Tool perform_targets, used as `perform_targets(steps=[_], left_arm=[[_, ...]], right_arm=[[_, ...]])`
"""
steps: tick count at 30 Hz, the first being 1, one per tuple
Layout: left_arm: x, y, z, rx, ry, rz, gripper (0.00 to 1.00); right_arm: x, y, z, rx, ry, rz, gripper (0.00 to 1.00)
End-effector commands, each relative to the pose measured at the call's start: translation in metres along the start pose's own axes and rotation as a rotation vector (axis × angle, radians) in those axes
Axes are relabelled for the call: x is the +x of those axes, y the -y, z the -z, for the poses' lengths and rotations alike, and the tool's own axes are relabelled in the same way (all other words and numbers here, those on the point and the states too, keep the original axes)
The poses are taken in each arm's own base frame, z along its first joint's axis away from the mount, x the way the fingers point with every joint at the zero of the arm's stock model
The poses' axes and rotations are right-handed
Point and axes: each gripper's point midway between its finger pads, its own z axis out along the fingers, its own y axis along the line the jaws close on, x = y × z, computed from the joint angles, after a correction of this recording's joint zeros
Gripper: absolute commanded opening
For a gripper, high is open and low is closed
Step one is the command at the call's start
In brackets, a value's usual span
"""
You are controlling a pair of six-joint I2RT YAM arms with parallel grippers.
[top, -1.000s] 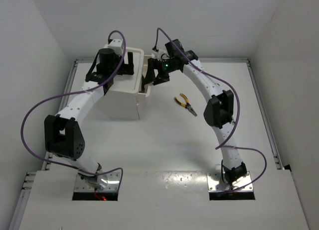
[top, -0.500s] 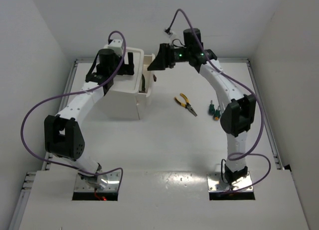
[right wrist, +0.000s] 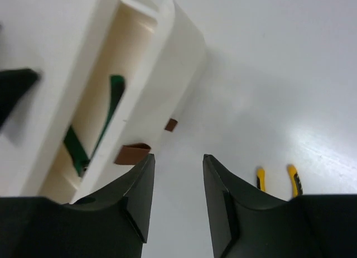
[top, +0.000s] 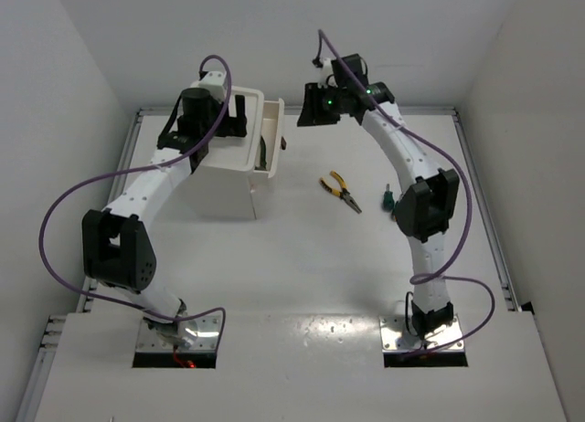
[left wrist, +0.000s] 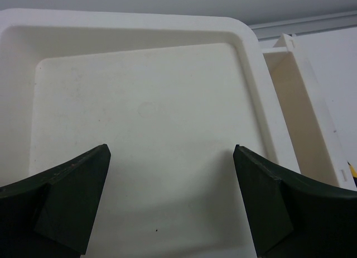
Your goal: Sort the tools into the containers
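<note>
On the near bench, the yellow-handled pliers [top: 340,190] and a green screwdriver [top: 388,199] lie loose, well apart from the drawer unit [top: 224,180]. Beyond them, its open drawer [right wrist: 167,62] holds the green-handled pliers [right wrist: 114,96]. The right jaws, at that drawer a second ago, have drawn clear, narrowly parted and empty. By this reading one tool is sorted and others remain. Farther left, the left jaws hang wide open, empty, over the top tray [left wrist: 145,110].

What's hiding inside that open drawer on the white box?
A pair of green-handled pliers lies inside the open drawer. The drawer's own side hides part of its floor, so whether anything else is in there cannot be seen.
</note>
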Motion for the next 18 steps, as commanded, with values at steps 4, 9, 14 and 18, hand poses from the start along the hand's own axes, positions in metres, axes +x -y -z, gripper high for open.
perform_targets(steps=[4,9,14,18], left_arm=[[0.132,0.003,0.007,-0.002,-0.448,0.070,1.00],[0.136,0.002,0.005,-0.003,-0.457,0.070,1.00],[0.136,0.002,0.005,-0.003,-0.457,0.070,1.00],[0.140,0.002,0.006,-0.004,-0.466,0.070,1.00]], right_arm=[[0.039,-0.004,-0.028,0.044,-0.121,-0.024,0.41],[0.054,-0.020,-0.047,-0.084,-0.172,-0.094,0.41],[0.048,-0.035,-0.057,-0.177,-0.157,-0.143,0.41],[0.048,-0.042,-0.073,-0.246,-0.154,-0.193,0.44]])
